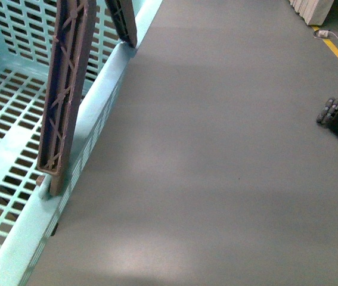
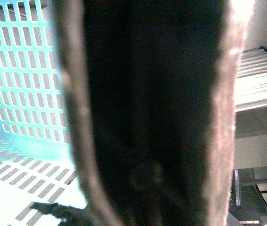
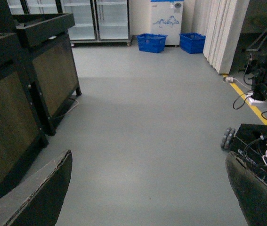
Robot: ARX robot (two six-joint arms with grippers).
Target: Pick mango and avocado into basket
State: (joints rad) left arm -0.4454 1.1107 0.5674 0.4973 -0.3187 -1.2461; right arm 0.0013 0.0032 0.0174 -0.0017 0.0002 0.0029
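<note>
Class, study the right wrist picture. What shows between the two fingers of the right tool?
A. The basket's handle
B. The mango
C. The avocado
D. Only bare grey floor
D: the right tool stands open, its fingers wide apart at the picture's lower corners, and only the grey floor shows between them, with no fruit or handle there.

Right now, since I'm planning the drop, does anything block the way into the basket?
On the basket, only its own raised handles stand over the rim; the lattice floor in view holds nothing. No mango or avocado shows.
</note>
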